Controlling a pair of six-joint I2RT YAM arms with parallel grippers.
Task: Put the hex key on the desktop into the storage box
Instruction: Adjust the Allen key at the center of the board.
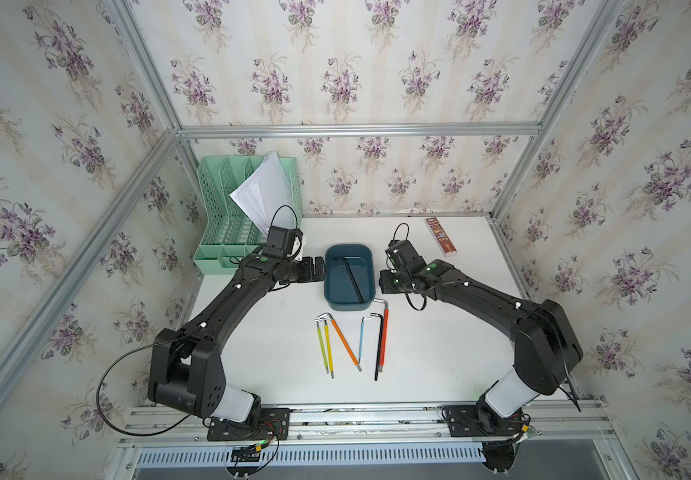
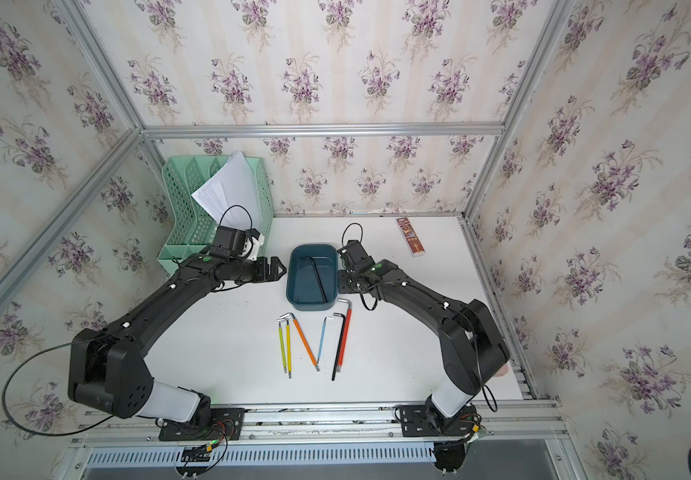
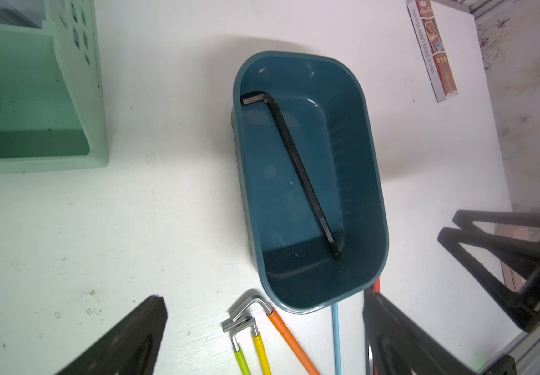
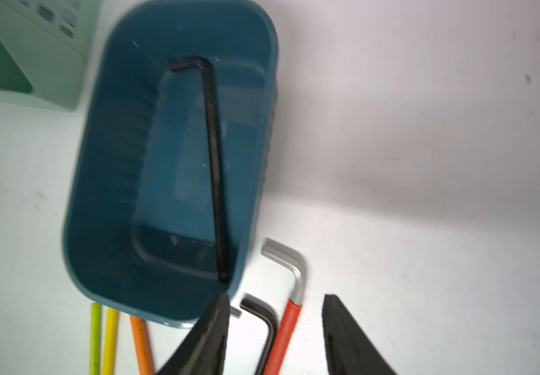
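one black hex key lies diagonally inside the storage box; six more hex keys lie on the worktop just beside it. left gripper and right gripper both stand parted, holding nothing.

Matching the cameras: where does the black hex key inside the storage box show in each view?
Top view: black hex key near centre.
Top view: just left of centre.
Left wrist: mid-frame.
Right wrist: left of centre.
Shared landmark: storage box holding it.
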